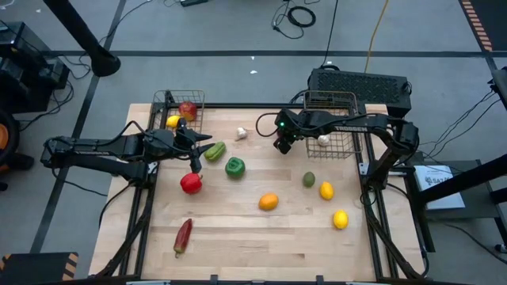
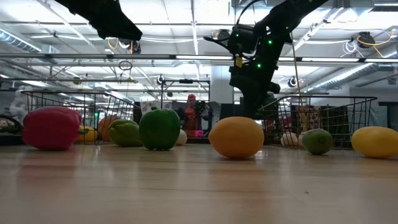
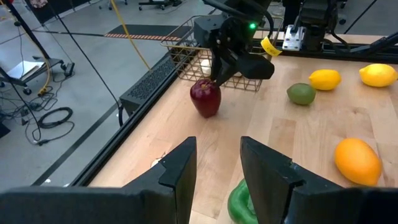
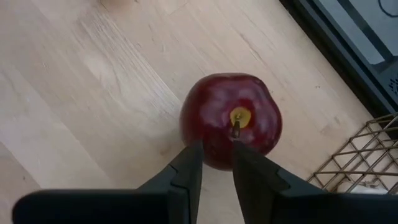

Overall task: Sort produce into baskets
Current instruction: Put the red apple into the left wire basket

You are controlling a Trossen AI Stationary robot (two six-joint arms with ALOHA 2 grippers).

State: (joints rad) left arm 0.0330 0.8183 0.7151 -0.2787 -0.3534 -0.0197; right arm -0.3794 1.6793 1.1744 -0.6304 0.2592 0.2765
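A dark red apple point(image 4: 230, 118) stands on the wood table near the right wire basket point(image 1: 333, 123), which holds a white garlic point(image 1: 323, 140). My right gripper point(image 4: 217, 149) hovers straight over the apple, fingers pointing down with a narrow gap beside the stem point(image 4: 236, 127). It also shows in the left wrist view point(image 3: 233, 62). My left gripper point(image 1: 192, 154) is open and empty, high above the green pepper point(image 1: 234, 166) and red pepper point(image 1: 191, 184). The left basket point(image 1: 168, 101) holds a red apple point(image 1: 188, 109) and a lemon point(image 1: 173, 121). My right gripper's fingertips point(image 4: 239, 149) stand at the apple's top point(image 4: 214, 134) beside the stem, coming from above and pointing down. The apple rests upright on the table. I cannot tell whether the fingertips touch it.
Loose on the table are a light green pepper point(image 1: 214, 150), a garlic point(image 1: 242, 133), an orange point(image 1: 268, 202), a green fruit point(image 1: 309, 180), two lemons point(image 1: 326, 190) point(image 1: 340, 219) and a dark red chili point(image 1: 183, 235). A large black box lies beyond the far edge.
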